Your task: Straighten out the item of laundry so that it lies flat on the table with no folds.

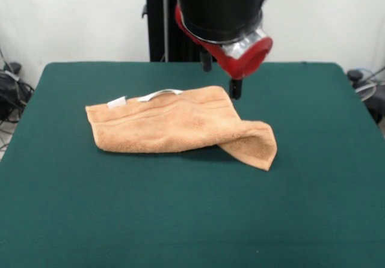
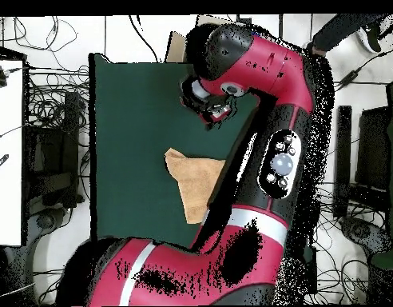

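Observation:
The item of laundry (image 1: 174, 124), an orange-tan towel, lies near the middle of the green table (image 1: 192, 220). It is folded over itself, and its right end is doubled into a loose flap (image 1: 254, 143) that points toward the front. White tags (image 1: 117, 102) sit on its far edge. My gripper (image 1: 233, 89) hangs well above the table near the towel's right end, its fingers showing below the red wrist (image 1: 240, 51). It does not touch the cloth. In the overhead view the arm (image 2: 256, 96) covers part of the towel (image 2: 196, 180).
Cables and dark equipment (image 1: 12, 91) lie beyond the table's left edge, and more cables (image 1: 367, 82) at the right edge. A white desk (image 2: 6, 144) stands beside the table in the overhead view.

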Available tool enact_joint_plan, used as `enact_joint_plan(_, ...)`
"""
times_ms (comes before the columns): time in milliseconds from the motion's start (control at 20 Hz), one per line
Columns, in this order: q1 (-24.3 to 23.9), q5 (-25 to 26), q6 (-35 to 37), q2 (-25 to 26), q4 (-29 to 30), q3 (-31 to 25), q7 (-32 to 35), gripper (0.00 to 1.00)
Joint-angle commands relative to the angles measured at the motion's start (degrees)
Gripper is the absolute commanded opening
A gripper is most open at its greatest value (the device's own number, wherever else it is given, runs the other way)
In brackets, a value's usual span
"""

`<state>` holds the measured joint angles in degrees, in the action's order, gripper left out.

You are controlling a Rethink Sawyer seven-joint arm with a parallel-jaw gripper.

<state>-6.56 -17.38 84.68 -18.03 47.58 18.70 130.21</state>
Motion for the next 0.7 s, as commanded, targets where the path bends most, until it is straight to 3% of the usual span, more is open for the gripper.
enact_joint_plan(50,2.64,0.93,-13.98,-0.46,18.51,-1.26,13.68,1.0)
enact_joint_plan(700,4.18,-1.54,-27.78,1.36,25.77,-1.96,15.96,1.0)
